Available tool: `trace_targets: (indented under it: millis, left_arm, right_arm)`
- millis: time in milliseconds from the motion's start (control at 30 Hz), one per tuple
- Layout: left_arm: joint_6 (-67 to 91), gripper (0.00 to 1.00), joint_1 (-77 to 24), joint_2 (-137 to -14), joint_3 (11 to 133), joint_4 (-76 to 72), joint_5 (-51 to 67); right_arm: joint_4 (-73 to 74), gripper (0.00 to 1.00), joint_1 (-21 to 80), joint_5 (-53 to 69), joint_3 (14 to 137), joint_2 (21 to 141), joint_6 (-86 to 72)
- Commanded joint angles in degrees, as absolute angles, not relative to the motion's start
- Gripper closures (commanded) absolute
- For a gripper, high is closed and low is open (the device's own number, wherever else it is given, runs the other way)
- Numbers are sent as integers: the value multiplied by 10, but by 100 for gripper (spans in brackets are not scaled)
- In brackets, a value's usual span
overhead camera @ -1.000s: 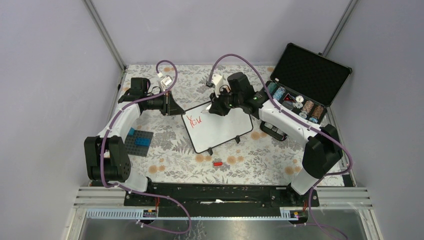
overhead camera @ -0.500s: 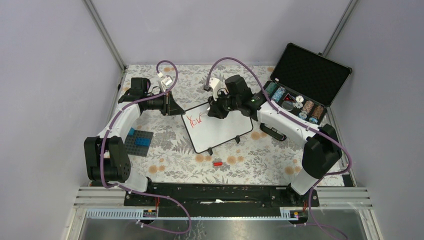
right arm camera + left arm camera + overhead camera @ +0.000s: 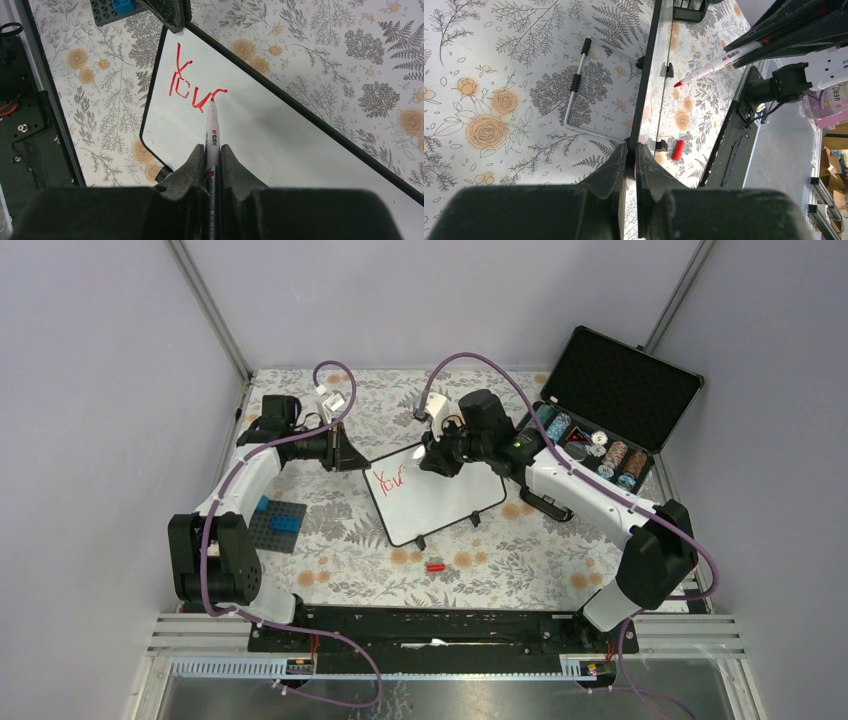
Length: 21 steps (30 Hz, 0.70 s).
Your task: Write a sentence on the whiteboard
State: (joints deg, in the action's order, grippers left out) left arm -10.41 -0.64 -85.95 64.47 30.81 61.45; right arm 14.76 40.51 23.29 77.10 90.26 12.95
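The whiteboard (image 3: 440, 498) lies slanted in the middle of the flowered table, with red marker text (image 3: 388, 478) reading "You" plus one more stroke near its far left corner. My left gripper (image 3: 352, 459) is shut on the board's far left corner; the left wrist view shows its edge (image 3: 647, 65) running away from the jaws. My right gripper (image 3: 432, 462) is shut on a white red-tipped marker (image 3: 212, 127), its tip at the end of the red text (image 3: 192, 85) on the board (image 3: 280, 145).
A red marker cap (image 3: 435, 566) lies on the table in front of the board, also in the left wrist view (image 3: 678, 149). An open black case (image 3: 610, 405) with poker chips stands at the back right. A dark plate with blue bricks (image 3: 277, 523) lies at the left.
My right gripper has shifted slightly right along the board with the marker, and a new stroke has been added after "You". The left arm has not moved.
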Motion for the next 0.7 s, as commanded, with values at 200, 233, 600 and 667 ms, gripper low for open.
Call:
trace_targets:
  millis: [200,233,600,667]
  left_arm:
    - [-115,100,-16,-847,646,316,605]
    - [-115,100,-16,-847,646,316,605]
    - [-115,100,-16,-848,645,316,604]
    - [-115,100,-16,-848,646,316,604]
  right_arm:
    - [140,100,408,213,773,912,148]
    - [140,100,408,213,773,914,148]
    - [140,100,408,202,776,932,153]
    - [140,100,408,200,771,931,154]
